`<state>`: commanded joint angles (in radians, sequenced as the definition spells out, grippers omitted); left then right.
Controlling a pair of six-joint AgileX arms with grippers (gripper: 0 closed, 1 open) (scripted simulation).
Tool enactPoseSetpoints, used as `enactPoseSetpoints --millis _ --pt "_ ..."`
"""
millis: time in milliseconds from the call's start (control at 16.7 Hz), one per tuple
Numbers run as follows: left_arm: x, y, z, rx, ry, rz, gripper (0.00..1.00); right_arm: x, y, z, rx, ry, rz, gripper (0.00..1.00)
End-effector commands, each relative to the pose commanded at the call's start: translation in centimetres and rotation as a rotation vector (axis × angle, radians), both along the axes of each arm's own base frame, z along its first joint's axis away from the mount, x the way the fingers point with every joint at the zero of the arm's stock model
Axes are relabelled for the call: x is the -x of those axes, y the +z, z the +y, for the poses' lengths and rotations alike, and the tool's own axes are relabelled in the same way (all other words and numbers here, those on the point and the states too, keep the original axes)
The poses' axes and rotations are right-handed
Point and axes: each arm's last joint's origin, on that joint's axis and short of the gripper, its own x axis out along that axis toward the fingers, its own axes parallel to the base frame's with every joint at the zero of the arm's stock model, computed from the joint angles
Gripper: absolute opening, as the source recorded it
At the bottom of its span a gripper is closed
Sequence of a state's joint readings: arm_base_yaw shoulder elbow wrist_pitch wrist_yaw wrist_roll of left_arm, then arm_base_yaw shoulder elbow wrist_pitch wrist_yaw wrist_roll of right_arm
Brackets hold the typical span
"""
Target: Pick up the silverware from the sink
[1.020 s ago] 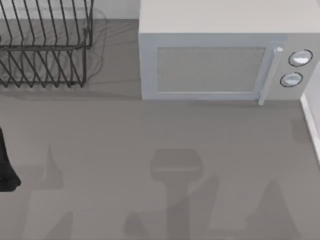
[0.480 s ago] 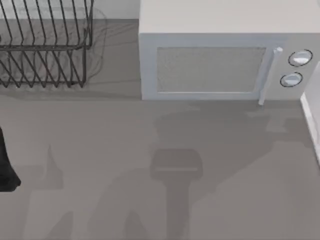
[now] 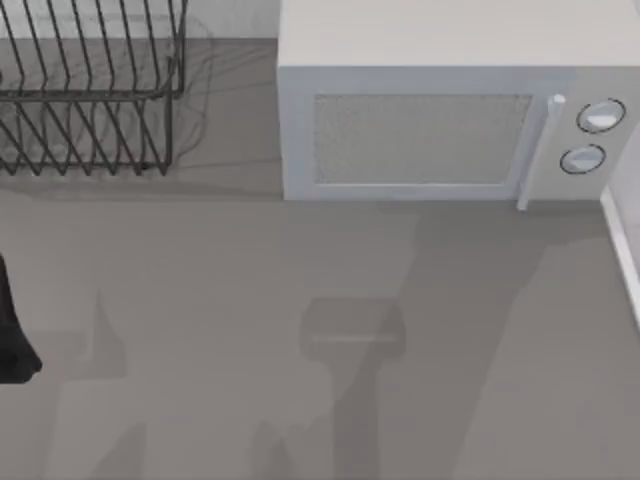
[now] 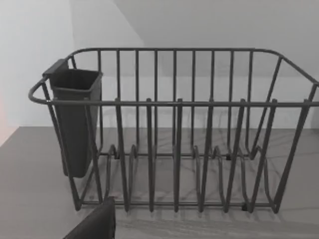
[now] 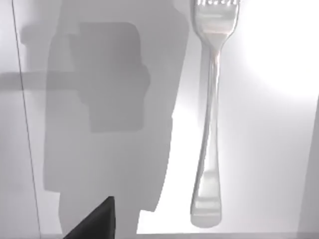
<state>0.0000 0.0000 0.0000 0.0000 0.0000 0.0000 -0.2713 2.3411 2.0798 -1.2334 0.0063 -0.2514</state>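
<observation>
Your right arm is looking straight down on the fork [image 5: 210, 112], which is lying flat on the pale, smooth floor of the sink [image 5: 279, 149], tines at one end and the rounded handle end at the other. The fork is of shiny metal, slim in the middle and wider at the patterned end. You cannot tell from these views whether the fingers of either arm are apart or together.

For a good pick, I think you should be bringing the right arm over the slim middle of the handle and closing across its narrow width, because polished metal lying flat is probably slipping easily.

Your left arm is waiting at the left edge of the surface [image 3: 200, 300], facing the dark wire dish rack [image 4: 174, 149] with its plastic cup [image 4: 76, 119]. A grey microwave [image 3: 430, 130] is standing at the back.
</observation>
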Motion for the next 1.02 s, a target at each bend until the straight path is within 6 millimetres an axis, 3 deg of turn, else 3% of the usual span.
enactPoseSetpoints --millis 240,660,780,1020 --pt "0.0 0.0 0.0 0.0 0.0 0.0 1.0 -1.1 -2.6 -0.9 -0.021 -0.002 0.072 1.0" --pt "0.0 0.0 0.0 0.0 0.0 0.0 1.0 -1.2 -3.3 -0.7 -0.022 0.003 0.075 1.0" --pt "0.0 0.0 0.0 0.0 0.0 0.0 1.0 -1.4 -5.3 -0.7 -0.022 0.002 0.077 1.0" --pt "0.0 0.0 0.0 0.0 0.0 0.0 1.0 -1.8 -11.5 -1.0 -0.019 0.0 0.064 1.0"
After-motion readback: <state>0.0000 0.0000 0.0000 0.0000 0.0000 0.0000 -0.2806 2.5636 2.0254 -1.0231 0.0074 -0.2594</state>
